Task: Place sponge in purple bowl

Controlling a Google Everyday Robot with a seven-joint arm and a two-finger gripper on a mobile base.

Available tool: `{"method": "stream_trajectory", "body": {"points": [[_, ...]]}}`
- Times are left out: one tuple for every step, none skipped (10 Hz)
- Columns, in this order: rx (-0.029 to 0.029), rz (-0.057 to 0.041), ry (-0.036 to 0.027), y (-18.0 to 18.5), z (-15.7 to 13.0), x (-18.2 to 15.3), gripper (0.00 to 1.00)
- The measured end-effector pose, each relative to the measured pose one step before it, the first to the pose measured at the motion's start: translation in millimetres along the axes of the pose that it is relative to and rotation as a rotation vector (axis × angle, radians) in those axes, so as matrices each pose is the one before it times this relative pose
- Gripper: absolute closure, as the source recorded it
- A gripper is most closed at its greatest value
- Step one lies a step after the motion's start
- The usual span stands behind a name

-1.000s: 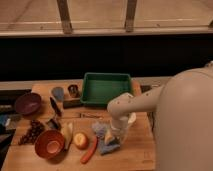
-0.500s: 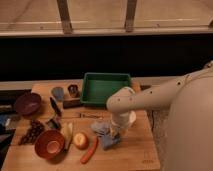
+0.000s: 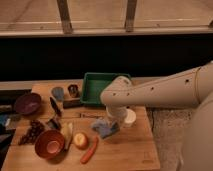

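Note:
The blue sponge [image 3: 105, 129] is held in the air above the middle front of the wooden table [image 3: 130, 150], right of the apple. My gripper [image 3: 114, 120] points down from the white arm and is right at the sponge's upper right edge, holding it. The purple bowl [image 3: 27, 103] stands at the table's far left edge, well away from the gripper, and looks empty.
A green tray [image 3: 97, 85] is at the back behind my wrist. A white cup [image 3: 130, 117] stands just right of the gripper. An orange bowl [image 3: 50, 144], apple [image 3: 81, 141], carrot [image 3: 89, 150], banana [image 3: 66, 134], grapes [image 3: 32, 131], knife [image 3: 54, 106], blue cup [image 3: 58, 93] and dark can [image 3: 74, 90] lie between sponge and bowl.
My arm has swung so that more of it crosses the right side of the view. The sponge under the gripper sits slightly higher in the picture than before.

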Motion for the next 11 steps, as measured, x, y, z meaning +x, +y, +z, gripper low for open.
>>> {"method": "stream_trajectory", "body": {"points": [[0.00942, -0.01144, -0.03949, 3.97, -17.99, -8.39, 1.0], [0.00847, -0.01568, -0.04422, 8.24, -18.15, -11.74, 1.0], [0.01251, -0.01388, -0.03954, 7.47, -16.14, -12.23, 1.0], [0.01395, -0.01204, -0.03418, 5.79, -14.47, -13.4, 1.0], [0.00585, -0.00449, -0.04699, 3.79, -17.61, -23.44, 1.0], [0.00393, 0.0029, -0.03372, -2.13, -8.71, -22.19, 1.0], [-0.01033, 0.00481, -0.04825, -1.58, -3.3, -33.01, 1.0], [-0.02357, -0.00106, -0.02837, 5.33, 0.24, -20.23, 1.0], [-0.0331, -0.00705, -0.02467, 9.93, 1.14, -22.29, 1.0], [-0.01697, -0.00439, -0.00997, 5.53, 1.93, -11.72, 1.0], [-0.01619, -0.00253, -0.01161, 4.4, 1.73, -12.26, 1.0]]}}
